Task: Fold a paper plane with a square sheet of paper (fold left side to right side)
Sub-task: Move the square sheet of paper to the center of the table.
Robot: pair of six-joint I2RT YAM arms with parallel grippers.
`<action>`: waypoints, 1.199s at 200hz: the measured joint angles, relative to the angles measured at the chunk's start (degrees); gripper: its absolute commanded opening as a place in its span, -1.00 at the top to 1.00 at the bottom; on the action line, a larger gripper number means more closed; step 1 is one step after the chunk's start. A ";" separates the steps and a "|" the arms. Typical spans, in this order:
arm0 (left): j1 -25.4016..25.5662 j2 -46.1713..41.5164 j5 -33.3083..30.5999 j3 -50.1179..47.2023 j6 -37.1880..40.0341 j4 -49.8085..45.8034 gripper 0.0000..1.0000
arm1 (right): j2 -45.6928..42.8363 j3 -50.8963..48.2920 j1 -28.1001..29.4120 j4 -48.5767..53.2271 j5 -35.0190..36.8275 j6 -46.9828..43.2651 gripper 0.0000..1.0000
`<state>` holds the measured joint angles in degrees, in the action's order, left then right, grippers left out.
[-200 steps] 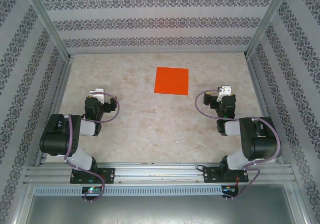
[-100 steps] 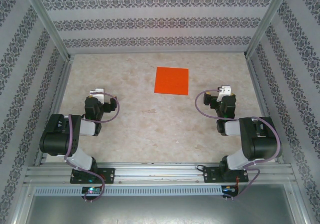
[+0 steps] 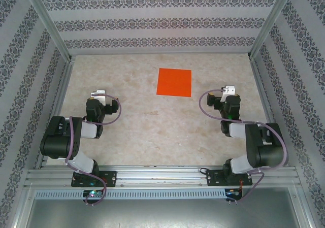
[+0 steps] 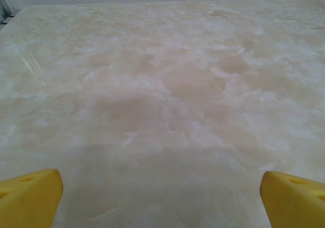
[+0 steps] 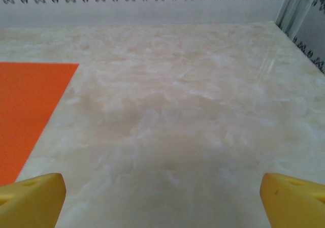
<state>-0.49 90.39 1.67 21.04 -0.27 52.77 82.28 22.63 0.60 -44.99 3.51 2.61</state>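
Note:
The square sheet of paper (image 3: 174, 82) lies flat and unfolded on the marble table, bright orange-red, at the centre back. Its right part shows at the left edge of the right wrist view as the sheet of paper (image 5: 25, 111). My left gripper (image 3: 97, 94) rests at the left, well short of the sheet, jaws wide apart with bare table between its yellow fingertips (image 4: 30, 197). My right gripper (image 3: 229, 91) sits just right of the sheet, open too, nothing between its yellow fingertips (image 5: 33, 200).
Patterned walls enclose the table (image 3: 152, 126) on three sides, with metal posts at the corners. An aluminium rail (image 3: 162, 177) carrying both arm bases runs along the near edge. Bare marble stretches between the two arms and in front of the paper.
The right arm has shifted slightly. The left arm and the paper have stayed put.

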 measured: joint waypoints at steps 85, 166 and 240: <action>0.00 -22.03 1.62 18.27 -16.98 -35.01 -1.00 | -1.03 25.92 6.71 30.77 -13.11 15.56 -0.96; 0.00 -21.84 22.29 20.26 -36.11 -56.59 -0.98 | 29.31 53.92 18.84 47.91 -17.99 25.79 -0.93; 0.00 -21.07 30.45 16.31 -36.89 -63.17 -0.85 | 44.72 72.15 21.07 58.60 -17.51 27.28 -0.91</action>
<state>-0.49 69.32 32.12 37.34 -37.17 -10.39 127.00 94.78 21.67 13.61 -14.00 29.89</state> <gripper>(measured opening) 0.934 0.957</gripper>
